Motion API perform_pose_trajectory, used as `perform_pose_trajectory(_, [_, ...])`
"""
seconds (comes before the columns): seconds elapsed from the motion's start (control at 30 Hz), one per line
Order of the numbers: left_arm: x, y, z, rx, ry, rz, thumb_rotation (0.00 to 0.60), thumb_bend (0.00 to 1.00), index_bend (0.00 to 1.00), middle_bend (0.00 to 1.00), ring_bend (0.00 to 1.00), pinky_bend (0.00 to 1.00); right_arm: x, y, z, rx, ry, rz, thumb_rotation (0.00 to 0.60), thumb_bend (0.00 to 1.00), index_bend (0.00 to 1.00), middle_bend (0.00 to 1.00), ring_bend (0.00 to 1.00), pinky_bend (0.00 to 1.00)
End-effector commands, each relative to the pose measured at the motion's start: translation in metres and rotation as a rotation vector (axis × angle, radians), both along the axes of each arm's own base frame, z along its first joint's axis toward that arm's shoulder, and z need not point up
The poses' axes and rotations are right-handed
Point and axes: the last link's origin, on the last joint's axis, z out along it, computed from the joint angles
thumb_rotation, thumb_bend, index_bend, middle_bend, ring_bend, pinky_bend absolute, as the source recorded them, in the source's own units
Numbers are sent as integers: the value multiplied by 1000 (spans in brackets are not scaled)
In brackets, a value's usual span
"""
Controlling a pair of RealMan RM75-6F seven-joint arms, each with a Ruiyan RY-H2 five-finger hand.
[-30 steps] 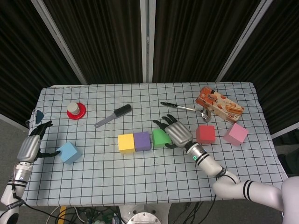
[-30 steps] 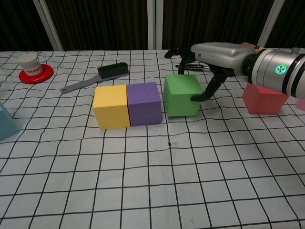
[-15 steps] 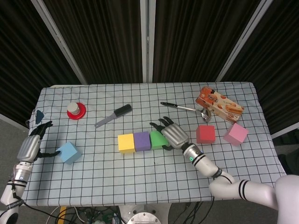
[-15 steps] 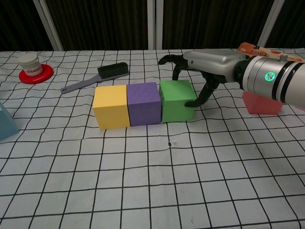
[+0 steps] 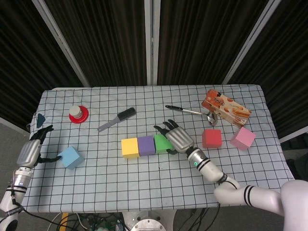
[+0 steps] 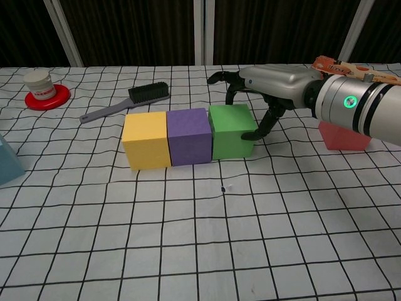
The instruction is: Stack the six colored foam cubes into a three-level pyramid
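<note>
- Silver right hand (image 6: pixel 266 94): arched over the green cube (image 6: pixel 230 130), fingers curled down at its far and right faces, thumb tip at the right face; whether it clasps the cube or only presses against it cannot be told.
- Green cube: on the checked tablecloth (image 5: pixel 144 168), right end of a row, touching the purple cube (image 6: pixel 189 136).
- Purple cube: middle of the row, touching the yellow cube (image 6: pixel 145 140) on its other side.
- Red cube (image 5: pixel 211 138): on the cloth just right of the right hand, apart from it.
- Pink cube (image 5: pixel 242 138): beside the red one, further right.
- Snack box (image 5: pixel 225 108): orange, lying behind the red and pink cubes.
- Ladle (image 5: pixel 184 110): black handle, silver shaft and bowl, beyond the right hand, near the box.
- Brush (image 6: pixel 126 100): grey handle, black bristles, behind the row.
- Red dish (image 5: pixel 78 114): far left, with a white jar standing on it.
- Blue cube (image 5: pixel 70 157): near the left edge, well apart from the row.
- Left hand (image 5: pixel 30 151): just left of the blue cube, fingers held open, a fingertip at the cube's side; contact uncertain.
</note>
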Motion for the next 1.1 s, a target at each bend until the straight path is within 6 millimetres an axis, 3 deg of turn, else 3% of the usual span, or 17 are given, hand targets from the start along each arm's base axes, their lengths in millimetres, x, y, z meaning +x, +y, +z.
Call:
perform_pose_trajectory(0.03, [0,0,0,0,0,1,600,19,61,120,58,119,1,-1,-1,2,-1,-1,600,298,0,497,67,0])
perform_pose_trajectory(0.17, [8,4,-1,-2,-8,-6,600,18,61,120,58,119,2,-1,-4,10,3,-3,600,298,0,497,67,0])
perform_pose_trajectory(1.1, [8,2,-1,-16,-6,1,600,19,61,120,58,119,4,-1,-2,13,-1,-6,600,299,0,498,67,0])
